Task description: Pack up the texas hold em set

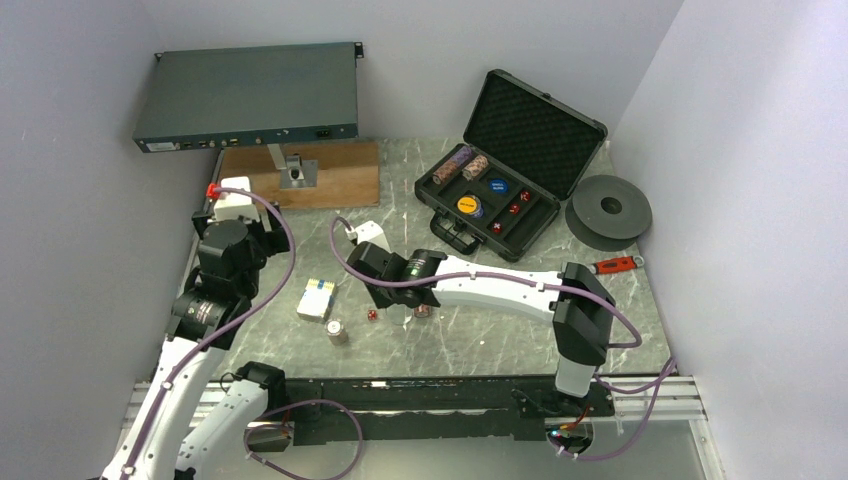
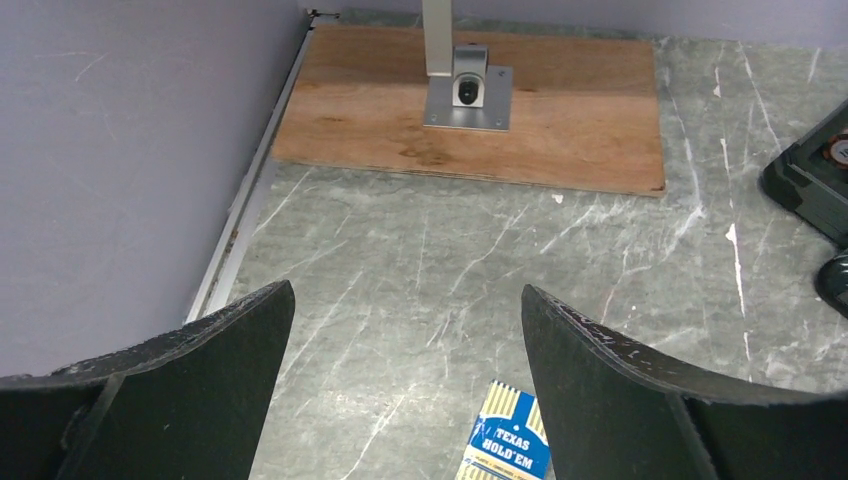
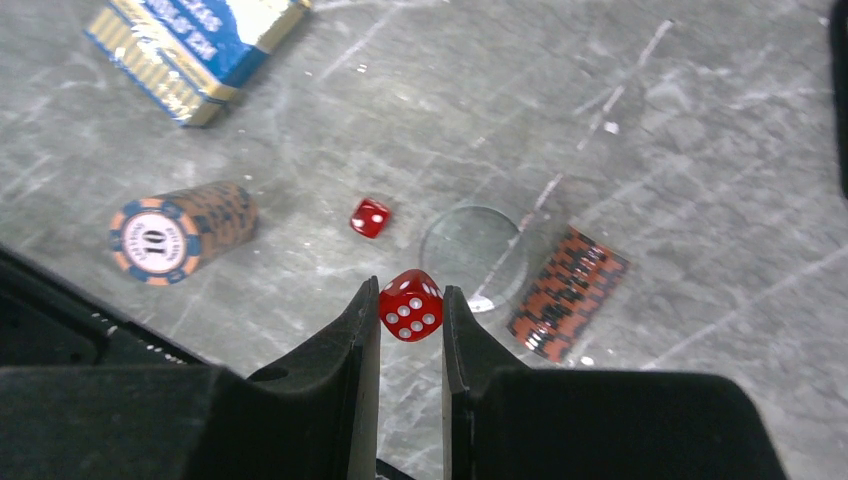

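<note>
Reaching leftward over the table, the right gripper pinches a red die, seemingly lifted; a second die lies just beyond its fingertips. The left gripper hangs spread high above the table.

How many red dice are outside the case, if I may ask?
2. The held die sits between the jaws of the right gripper; the loose die lies on the table beyond. Others may be hidden.

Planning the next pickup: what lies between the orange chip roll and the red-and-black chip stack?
The right wrist view shows a loose red die and a clear round disc between the orange chip roll and the red-and-black chip stack.
</note>
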{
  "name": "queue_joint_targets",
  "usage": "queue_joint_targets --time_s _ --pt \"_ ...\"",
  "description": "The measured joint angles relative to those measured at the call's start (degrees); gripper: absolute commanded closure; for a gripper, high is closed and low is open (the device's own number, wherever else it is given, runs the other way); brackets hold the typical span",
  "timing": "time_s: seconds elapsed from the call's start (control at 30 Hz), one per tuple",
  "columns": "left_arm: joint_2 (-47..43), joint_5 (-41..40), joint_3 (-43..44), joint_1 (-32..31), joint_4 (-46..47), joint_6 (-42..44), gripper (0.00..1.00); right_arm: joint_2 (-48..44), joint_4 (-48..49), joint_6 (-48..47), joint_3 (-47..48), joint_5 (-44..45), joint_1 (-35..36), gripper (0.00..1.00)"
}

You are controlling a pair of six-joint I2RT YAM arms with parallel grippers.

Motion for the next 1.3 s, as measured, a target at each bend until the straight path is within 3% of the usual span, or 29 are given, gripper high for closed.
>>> queue_joint_targets --time_s 0.6,1.07,1.23,1.3 --pt "-1.6 2.51 -0.79 -3.85 1.09 1.01 0.07 -1.27 -12.79 8.57 6.43 5.2 0.0 1.0" --pt "-2.45 2.27 -1.01 -6.14 1.33 1.33 0.09 -21.0 -25.88 9.49 10.38 14.93 -0.9 1.0" --pt "-2.45 2.1 -1.01 -6.62 1.33 1.36 0.08 -29.44 -27.26 7.93 10.14 16.94 -6.97 1.0" --pt "-2.45 1.9 -1.01 -6.71 1.33 1.4 0.08 -31.87 -27.21 6.47 9.01 16.26 -12.48 1.0"
